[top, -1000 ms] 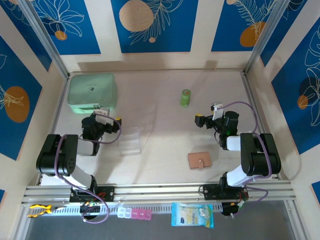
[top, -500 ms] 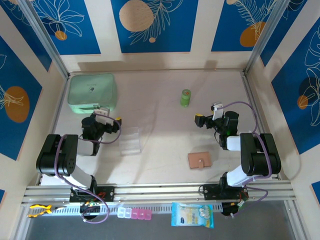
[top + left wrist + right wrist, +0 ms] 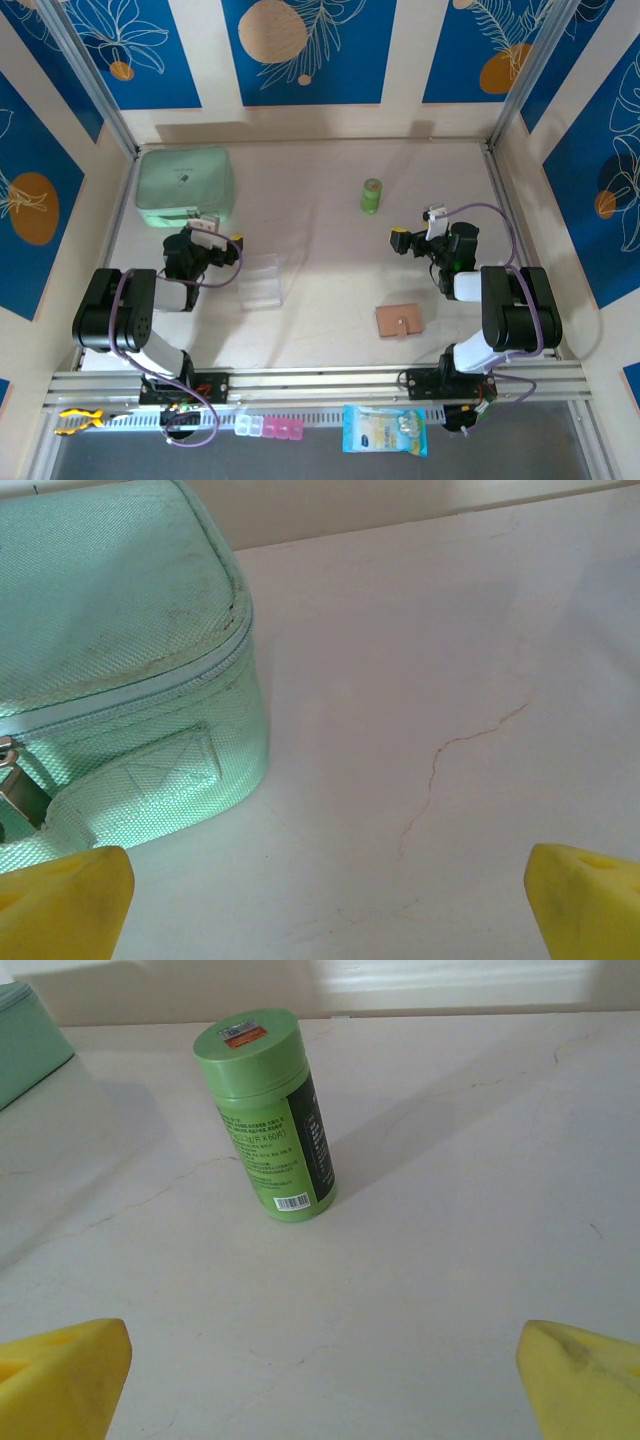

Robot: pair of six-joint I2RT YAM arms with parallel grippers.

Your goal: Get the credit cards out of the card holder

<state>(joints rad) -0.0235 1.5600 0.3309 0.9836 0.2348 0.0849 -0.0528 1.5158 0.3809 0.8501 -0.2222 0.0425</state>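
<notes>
The card holder (image 3: 399, 321) is coloured tan-pink, the zip pouch (image 3: 110, 670) mint green, the bottle (image 3: 270, 1120) green; blue wall panels (image 3: 310, 50) are printed with white leaves and orange discs.

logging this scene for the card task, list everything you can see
mint-green fabric zip pouch: one, mint green, far left corner
green cylindrical plastic bottle: one, green, upright, far centre
clear plastic box: one, transparent, centre-left
tan-pink flat leather-like card holder: one, tan-pink, closed, near right
blue printed packet: one, blue, near edge, centre
left pincer: one, yellow-tipped, open, facing the pouch
right pincer: one, yellow-tipped, open, facing the bottle
</notes>
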